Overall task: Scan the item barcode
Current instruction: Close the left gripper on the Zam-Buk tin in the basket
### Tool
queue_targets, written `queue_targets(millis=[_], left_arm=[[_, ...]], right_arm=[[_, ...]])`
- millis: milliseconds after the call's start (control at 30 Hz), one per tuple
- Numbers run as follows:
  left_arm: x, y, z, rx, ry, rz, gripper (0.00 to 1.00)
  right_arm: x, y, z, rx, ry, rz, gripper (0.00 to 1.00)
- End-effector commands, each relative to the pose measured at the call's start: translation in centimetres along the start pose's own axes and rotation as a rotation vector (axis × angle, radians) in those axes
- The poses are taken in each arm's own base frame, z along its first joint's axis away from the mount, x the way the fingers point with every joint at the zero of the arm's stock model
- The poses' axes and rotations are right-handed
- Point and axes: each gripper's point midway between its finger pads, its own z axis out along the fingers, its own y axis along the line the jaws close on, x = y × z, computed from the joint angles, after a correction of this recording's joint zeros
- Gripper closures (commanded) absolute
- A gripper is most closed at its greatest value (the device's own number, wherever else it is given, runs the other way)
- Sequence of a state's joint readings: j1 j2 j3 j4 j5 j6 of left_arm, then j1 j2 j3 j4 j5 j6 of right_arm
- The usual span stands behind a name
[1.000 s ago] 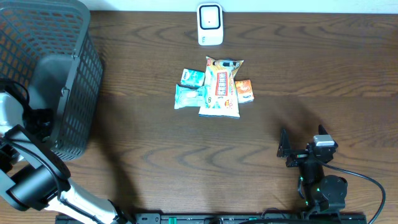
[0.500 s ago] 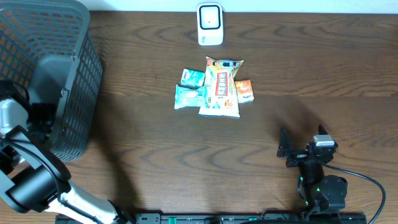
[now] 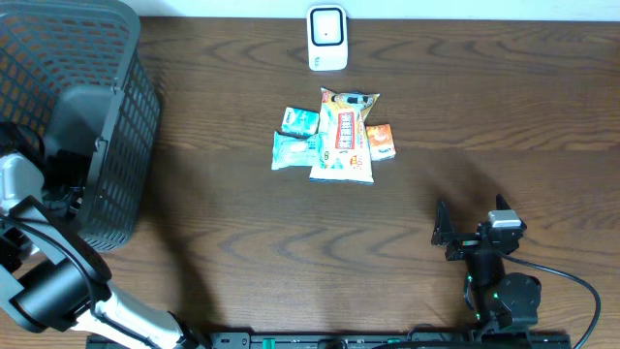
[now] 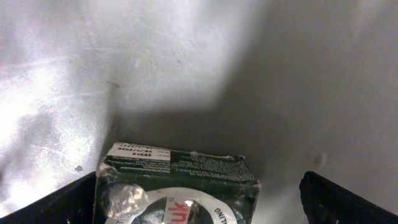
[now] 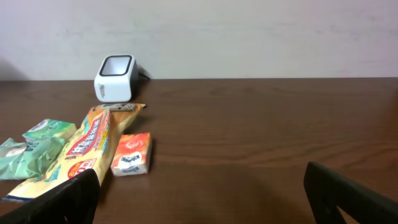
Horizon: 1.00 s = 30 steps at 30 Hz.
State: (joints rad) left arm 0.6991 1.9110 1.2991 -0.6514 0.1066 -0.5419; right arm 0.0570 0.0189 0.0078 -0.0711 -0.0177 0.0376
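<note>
A dark green box (image 4: 177, 177) with a silver round label lies on the grey floor of the basket (image 4: 298, 93). My left gripper (image 4: 199, 208) is open around it: the left finger is close to the box's edge and the right finger (image 4: 348, 199) stands well apart. In the overhead view this gripper shows dark inside the basket. The white barcode scanner (image 3: 327, 37) stands at the table's far edge. My right gripper (image 3: 470, 221) rests open near the front edge, holding nothing, and faces the scanner (image 5: 115, 78).
A pile of items lies mid-table: a yellow snack bag (image 3: 346, 136), an orange tissue pack (image 3: 380, 142) and two teal packets (image 3: 298, 136). The right wrist view shows the same bag (image 5: 87, 149) and orange pack (image 5: 131, 154) ahead on the left.
The left arm has shifted very slightly at the basket. Nothing else has moved.
</note>
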Motion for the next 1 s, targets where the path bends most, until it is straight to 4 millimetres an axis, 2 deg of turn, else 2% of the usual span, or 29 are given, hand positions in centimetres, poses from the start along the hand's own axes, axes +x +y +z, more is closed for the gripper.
queue_targets(millis=[0,333,467,533,600,833,900,967], left_arm=[[3.6,0.9,2.0,-0.016,0.134,0.058,0.01],[4.7,1.7,1.8,-0.044,0.18,0.095,0.02],[3.9,3.3,1.7,-0.135,0.137,0.109,0.02],[3.6,3.4,1.8,-0.144,0.122,0.11,0.03],[3.6,3.4,1.8,-0.142,0.121,0.109,0.09],[3.6,3.4,1.8,-0.144,0.122,0.109,0.09],[3.7,3.3,1.8,-0.138,0.127,0.108,0.19],[3.9,3.1,1.8,-0.121,0.136,0.1,0.2]], right_arm=[[0.2,-0.3,0.0,0.014,0.005,-0.001,0.01],[0.2,-0.3,0.0,0.014,0.005,-0.001,0.01],[0.2,-0.3,0.0,0.014,0.005,-0.001,0.01],[0.2,-0.3,0.0,0.014,0.005,-0.001,0.01],[0.2,-0.3,0.0,0.014,0.005,-0.001,0.01],[0.2,-0.3,0.0,0.014,0.005,-0.001,0.01],[0.2,-0.3,0.0,0.014,0.005,-0.001,0.01],[0.2,-0.3,0.0,0.014,0.005,-0.001,0.01]])
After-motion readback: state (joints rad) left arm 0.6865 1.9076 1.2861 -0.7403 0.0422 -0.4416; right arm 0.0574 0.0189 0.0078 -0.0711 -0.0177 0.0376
